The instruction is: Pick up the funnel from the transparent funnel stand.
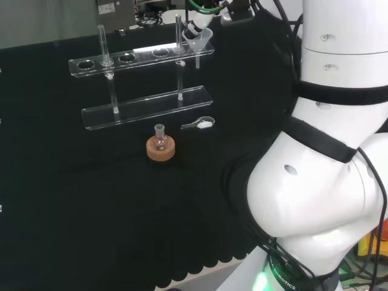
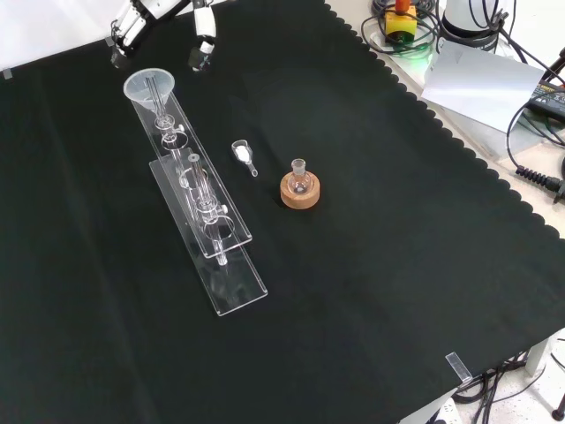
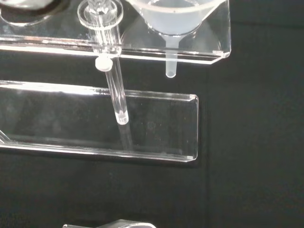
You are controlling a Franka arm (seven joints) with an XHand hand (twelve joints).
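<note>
Above the funnel (image 2: 150,86) (seated in its stand (image 2: 205,231)), the hand (image 2: 132,26) hovers with fingers spread.

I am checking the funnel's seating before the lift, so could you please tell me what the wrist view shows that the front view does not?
Wrist view: the funnel spout hangs through the funnel stand top shelf and ends well above its base plate.

Front view: the hand spread just beyond the funnel's open mouth, not touching it, plus the flask on its cork ring and a small scoop.

Both: the funnel seated in the stand's end hole.

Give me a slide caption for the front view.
Hand hovers by the funnel seated in the clear stand, fingers not yet around it.
</note>
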